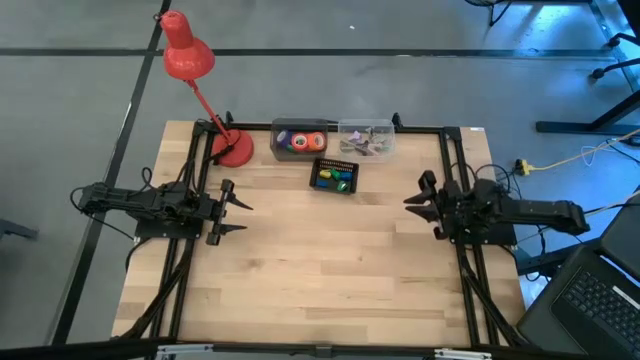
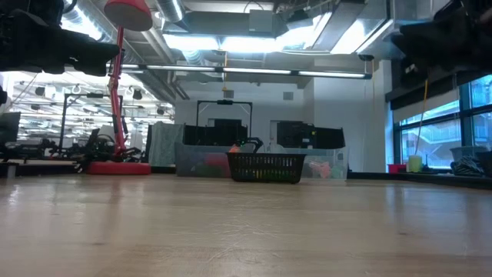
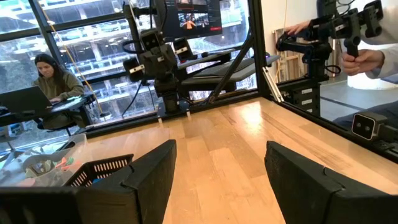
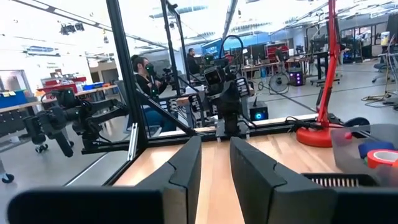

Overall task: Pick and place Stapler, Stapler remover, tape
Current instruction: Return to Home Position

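Observation:
Tape rolls (image 1: 300, 141), orange, red and purple, lie in a clear bin at the table's far edge. One red roll (image 4: 380, 157) also shows in the right wrist view. Just nearer stands a black basket (image 1: 333, 176) holding small green and blue things. A second clear bin (image 1: 366, 138) holds small grey and pink pieces. I cannot make out the stapler or the stapler remover. My left gripper (image 1: 238, 210) hovers level at the table's left side, partly open, its fingers (image 3: 149, 174) with nothing between them. My right gripper (image 1: 412, 198) hovers at the right side, open by a narrow gap (image 4: 216, 146), also holding nothing.
A red desk lamp (image 1: 232, 150) stands at the far left corner. Black frame rails (image 1: 455, 170) run along both sides of the table. The wooden board (image 1: 330, 260) between the arms is bare. People show beyond the table in the wrist views.

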`<state>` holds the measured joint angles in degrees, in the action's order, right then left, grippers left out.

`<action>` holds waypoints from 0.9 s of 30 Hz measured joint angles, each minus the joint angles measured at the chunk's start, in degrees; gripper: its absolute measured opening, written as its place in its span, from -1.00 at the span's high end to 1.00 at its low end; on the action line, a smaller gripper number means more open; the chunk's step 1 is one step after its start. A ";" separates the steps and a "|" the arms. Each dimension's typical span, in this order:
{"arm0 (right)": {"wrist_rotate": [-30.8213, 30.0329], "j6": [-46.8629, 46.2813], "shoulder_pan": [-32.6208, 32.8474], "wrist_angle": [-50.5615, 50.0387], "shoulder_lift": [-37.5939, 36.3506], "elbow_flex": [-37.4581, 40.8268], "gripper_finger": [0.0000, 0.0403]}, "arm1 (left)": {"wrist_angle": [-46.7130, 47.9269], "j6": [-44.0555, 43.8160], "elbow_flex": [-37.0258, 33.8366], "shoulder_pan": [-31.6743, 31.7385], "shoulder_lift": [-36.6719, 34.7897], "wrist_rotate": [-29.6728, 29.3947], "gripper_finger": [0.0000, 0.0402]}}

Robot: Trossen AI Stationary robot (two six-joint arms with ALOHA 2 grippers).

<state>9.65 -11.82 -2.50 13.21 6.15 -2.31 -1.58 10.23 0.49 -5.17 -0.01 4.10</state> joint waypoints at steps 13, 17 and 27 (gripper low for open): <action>3.51 -3.02 0.00 -1.22 -6.12 1.95 0.56 | 0.02 0.00 0.00 0.00 0.00 0.00 -0.18; 7.60 -6.91 0.00 1.69 -6.12 1.95 0.56 | 0.02 -0.01 0.00 0.00 0.00 0.00 -0.18; 12.62 -2.88 0.00 8.42 -6.13 1.95 0.56 | 0.02 0.00 0.00 0.00 0.00 0.00 -0.18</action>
<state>22.26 -14.70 -2.50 21.63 0.02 -0.36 -1.56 10.22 0.49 -5.17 -0.01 4.10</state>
